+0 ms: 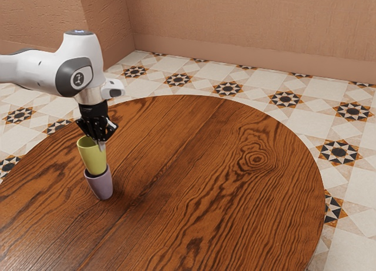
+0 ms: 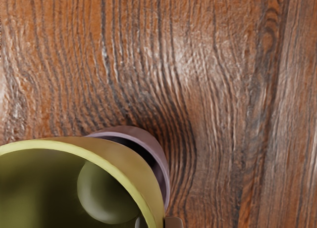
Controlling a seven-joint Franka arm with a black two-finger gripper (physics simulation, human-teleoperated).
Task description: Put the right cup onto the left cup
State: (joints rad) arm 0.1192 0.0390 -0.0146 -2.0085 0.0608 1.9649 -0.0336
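My gripper (image 1: 101, 145) points down at the rim of the yellow-green cup (image 1: 93, 157), shut on its wall, one finger inside and the other outside. That cup, leaning slightly, has its lower end at the mouth of the purple cup (image 1: 100, 186), which stands on the table. How deep it sits in there is hidden. In the wrist view the yellow-green cup (image 2: 143, 173) is large at the lower edge, with the fingertips of my gripper (image 2: 157, 222) on either side of its wall. Part of the purple cup's rim (image 2: 157, 156) shows behind it.
The round wooden table (image 1: 200, 165) extends from the cups toward the exterior view's right. Its curved edge borders a patterned tile floor (image 1: 294, 118), with plain walls behind.
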